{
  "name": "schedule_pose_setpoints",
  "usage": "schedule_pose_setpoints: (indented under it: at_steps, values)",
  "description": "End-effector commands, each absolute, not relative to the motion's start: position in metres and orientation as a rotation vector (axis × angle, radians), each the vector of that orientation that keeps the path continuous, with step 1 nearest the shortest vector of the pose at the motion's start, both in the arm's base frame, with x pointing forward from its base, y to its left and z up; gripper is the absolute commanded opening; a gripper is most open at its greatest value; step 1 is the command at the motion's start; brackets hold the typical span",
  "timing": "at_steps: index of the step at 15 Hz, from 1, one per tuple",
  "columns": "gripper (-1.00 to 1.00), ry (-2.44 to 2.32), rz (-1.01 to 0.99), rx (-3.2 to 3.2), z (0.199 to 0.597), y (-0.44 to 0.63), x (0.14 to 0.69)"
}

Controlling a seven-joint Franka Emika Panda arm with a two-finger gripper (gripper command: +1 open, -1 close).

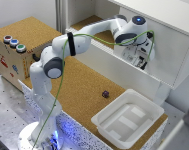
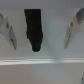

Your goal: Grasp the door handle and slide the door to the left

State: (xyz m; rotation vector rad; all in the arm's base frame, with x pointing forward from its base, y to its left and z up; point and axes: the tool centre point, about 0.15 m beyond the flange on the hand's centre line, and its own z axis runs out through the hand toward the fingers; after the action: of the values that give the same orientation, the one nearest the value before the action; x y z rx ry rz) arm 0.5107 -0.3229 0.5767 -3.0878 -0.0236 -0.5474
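Your claw (image 2: 42, 31) is spread wide, holding nothing, right at the door (image 1: 159, 60). The dark handle (image 2: 34, 27) sits between the tips. Squeeze it firmly, then pull straight left.

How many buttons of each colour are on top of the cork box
Red button: 1
Blue button: 1
Green button: 1
Total: 3
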Motion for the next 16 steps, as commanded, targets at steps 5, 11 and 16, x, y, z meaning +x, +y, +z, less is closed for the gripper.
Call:
schedule_pose_setpoints:
  at_steps: [5, 11, 16]
  values:
    - [1.0, -0.114, -0.467, -3.041, 0.593, -0.315, 0.55]
    - [1.0, -0.041, -0.482, -3.069, 0.591, -0.306, 0.56]
    - [1.0, 0.004, -0.509, -3.075, 0.589, -0.31, 0.572]
